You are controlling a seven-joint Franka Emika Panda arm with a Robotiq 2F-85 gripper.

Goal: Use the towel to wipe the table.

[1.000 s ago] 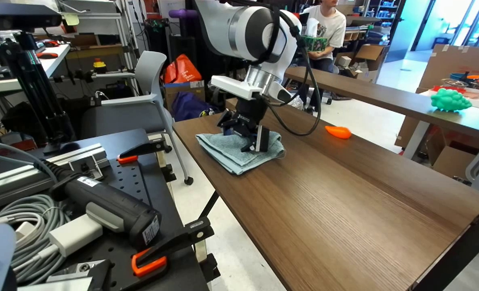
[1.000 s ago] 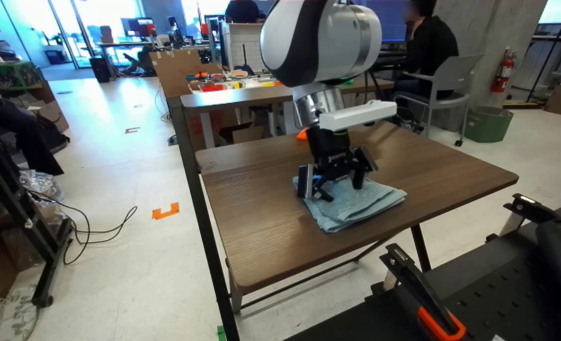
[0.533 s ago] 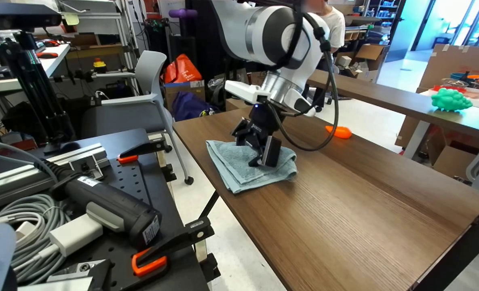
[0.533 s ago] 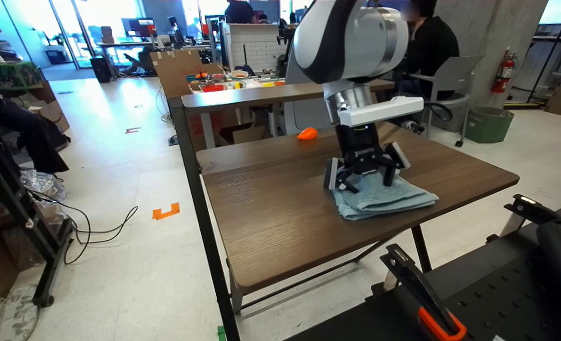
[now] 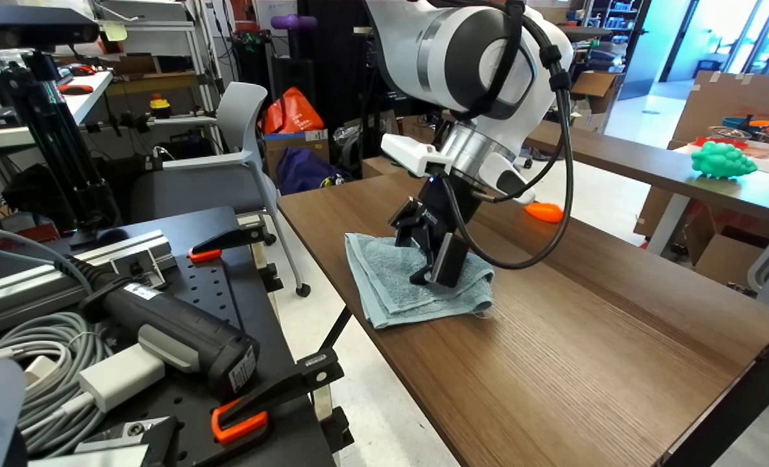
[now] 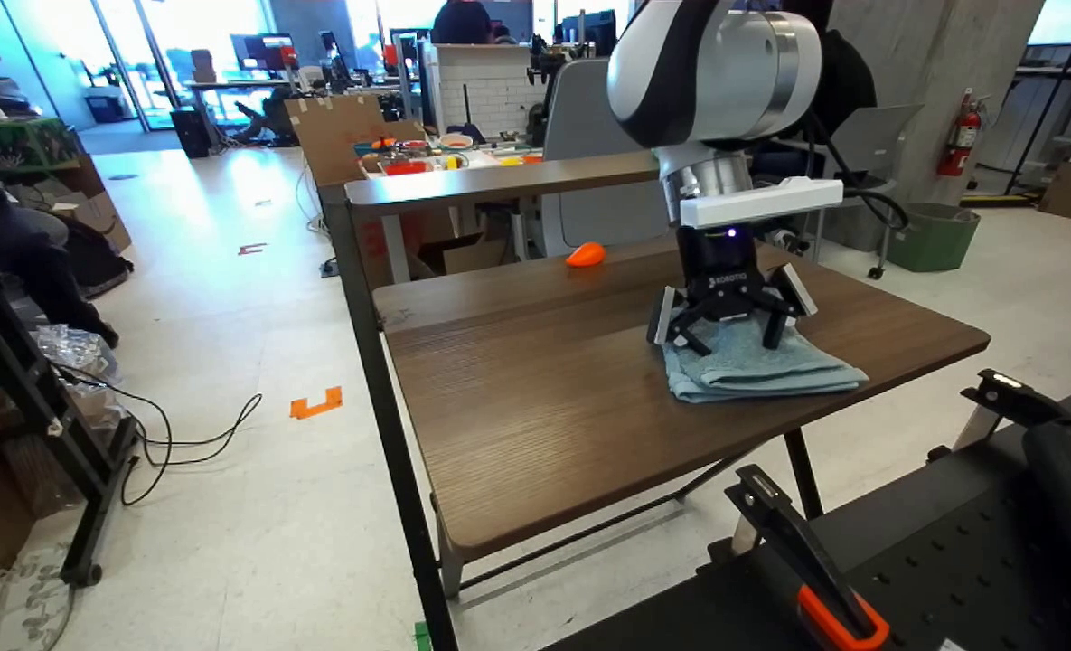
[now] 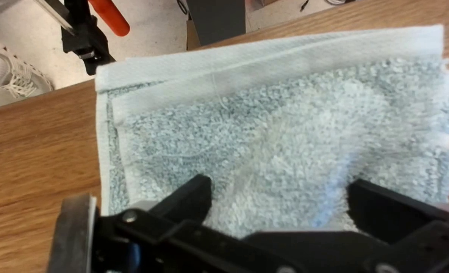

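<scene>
The towel is a folded light blue-grey cloth lying flat on the brown wooden table (image 5: 585, 337). It shows in both exterior views (image 5: 384, 279) (image 6: 770, 371) and fills most of the wrist view (image 7: 254, 125). My gripper (image 6: 736, 336) is tilted down onto the towel's upper face, with its black fingers spread wide. In the wrist view the gripper (image 7: 280, 187) has its two fingertips far apart, with towel surface bulging slightly between them. The fingertips touch or press into the cloth; the exact contact is hidden. The towel's underside is out of sight.
An orange object (image 5: 544, 212) lies near the table's far edge, also in the other exterior view (image 6: 587, 254). A black cart with clamps (image 5: 209, 292) stands beside the table. A grey chair (image 5: 241, 123) is near the table's end. The towel lies close to one long table edge.
My gripper and the towel have slid together along the table, rightward in both exterior views. The wrist has tilted more. The fingers stay spread, and the orange object is in the same place.
</scene>
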